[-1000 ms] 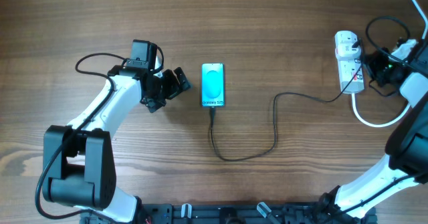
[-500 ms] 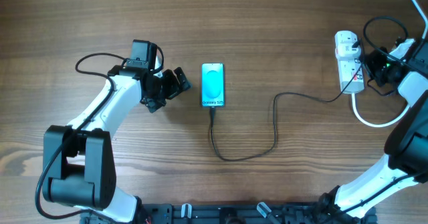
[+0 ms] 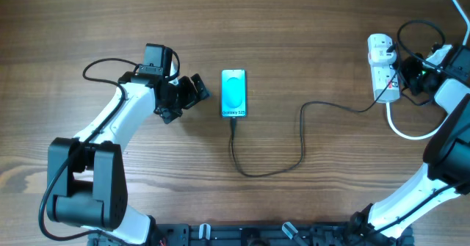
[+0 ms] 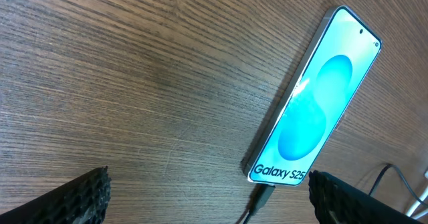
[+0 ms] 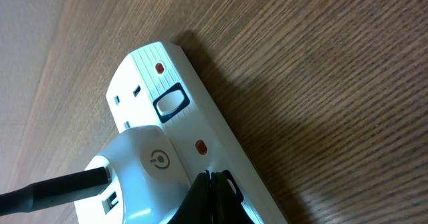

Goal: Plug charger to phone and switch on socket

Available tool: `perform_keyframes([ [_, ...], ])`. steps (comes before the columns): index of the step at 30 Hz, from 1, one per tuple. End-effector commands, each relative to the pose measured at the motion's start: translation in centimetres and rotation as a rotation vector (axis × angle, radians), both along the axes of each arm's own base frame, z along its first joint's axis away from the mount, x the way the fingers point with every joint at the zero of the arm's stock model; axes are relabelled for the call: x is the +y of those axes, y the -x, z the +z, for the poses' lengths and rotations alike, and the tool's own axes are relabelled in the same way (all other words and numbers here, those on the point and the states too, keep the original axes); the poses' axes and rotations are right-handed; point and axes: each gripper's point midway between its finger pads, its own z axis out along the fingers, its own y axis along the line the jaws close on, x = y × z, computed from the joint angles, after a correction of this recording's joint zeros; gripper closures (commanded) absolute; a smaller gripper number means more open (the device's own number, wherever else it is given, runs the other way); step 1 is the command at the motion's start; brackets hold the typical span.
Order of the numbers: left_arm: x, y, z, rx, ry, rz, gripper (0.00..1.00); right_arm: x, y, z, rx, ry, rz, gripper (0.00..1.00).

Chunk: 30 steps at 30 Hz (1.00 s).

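The thin black charger cable (image 3: 301, 139) looks already seated in the near end of the flat turquoise-screened phone (image 3: 233, 92). I judge the step in hand to be switching on the white elongated power strip socket (image 3: 380, 62).

The right fingers (image 5: 200, 200) are pressed together, their tip on the strip's top face beside the white plug (image 5: 144, 160). The switch beneath them is hidden. The next move calls for a short, firm push down on that rocker without shoving the strip.

The left fingers (image 4: 80, 197) stand wide apart and empty, beside the phone.

The socket lies at the far right of the wooden worktop (image 3: 308, 40). Its long axis runs near-to-far, roughly parallel to the phone, rounded end far.
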Motion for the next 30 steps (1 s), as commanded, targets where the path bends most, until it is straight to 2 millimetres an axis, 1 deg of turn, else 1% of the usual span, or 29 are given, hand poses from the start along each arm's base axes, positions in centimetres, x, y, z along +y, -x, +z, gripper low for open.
perform_keyframes([
  [1, 0.1, 0.0, 0.3, -0.022, -0.019, -0.017, 0.0, 0.6, -0.3, -0.9, 0.017, -0.005, 0.012, 0.96],
  [4, 0.1, 0.0, 0.3, -0.022, -0.019, -0.017, 0.0, 1.2, -0.3, -1.1, 0.026, -0.01, 0.024, 0.96],
  [9, 0.1, 0.0, 0.3, -0.022, -0.019, -0.017, 0.0, 3.1, -0.4, -1.4, 0.051, -0.022, 0.059, 0.96],
  [15, 0.1, 0.0, 0.3, -0.022, -0.019, -0.017, 0.0, 4.8, 0.5, -2.5, 0.13, -0.027, 0.074, 0.96],
  [25, 0.1, 0.0, 0.3, -0.022, -0.019, -0.017, 0.0, 6.8, 1.5, -3.2, 0.196, -0.058, 0.107, 0.96],
  [30, 0.1, 0.0, 0.3, -0.022, -0.018, -0.017, 0.0, 7.2, 1.9, -3.5, 0.217, -0.067, 0.113, 0.96],
])
